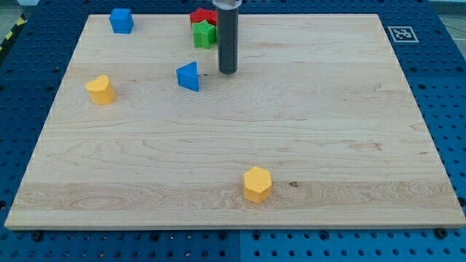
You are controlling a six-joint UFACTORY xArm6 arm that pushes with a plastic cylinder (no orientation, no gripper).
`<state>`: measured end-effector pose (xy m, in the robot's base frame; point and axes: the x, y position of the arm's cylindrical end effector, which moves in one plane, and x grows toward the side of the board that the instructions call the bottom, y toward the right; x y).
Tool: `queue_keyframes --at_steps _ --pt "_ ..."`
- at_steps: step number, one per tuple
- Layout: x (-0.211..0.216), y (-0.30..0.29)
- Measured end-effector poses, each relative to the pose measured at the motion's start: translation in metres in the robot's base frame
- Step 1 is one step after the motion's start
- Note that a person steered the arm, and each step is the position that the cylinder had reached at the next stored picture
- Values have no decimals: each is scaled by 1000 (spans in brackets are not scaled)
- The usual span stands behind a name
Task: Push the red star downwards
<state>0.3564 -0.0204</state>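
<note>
Wooden board (328,145), red star (199,15) mostly hidden, heading unclear, my tip (228,72) below it

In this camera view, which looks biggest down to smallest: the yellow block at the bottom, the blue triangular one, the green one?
1. Yellow hexagonal block, though it sits nearest the view's bottom, so nearness may inflate it.
2. Blue triangular block and green block look alike; the green one is partly hidden.

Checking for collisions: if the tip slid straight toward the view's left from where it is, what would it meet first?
Probably the blue block, just left of my tip at about the same level; depth is hard to judge.
</note>
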Motion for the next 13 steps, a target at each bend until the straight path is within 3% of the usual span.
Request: queue_keyframes --at_steps 2,5,6,8,10,13 --pt "-16 -101" --pt "-144 -120" --pt "-165 -115" --pt "-165 -102" --pt "-163 -23" --pt "-107 -5"
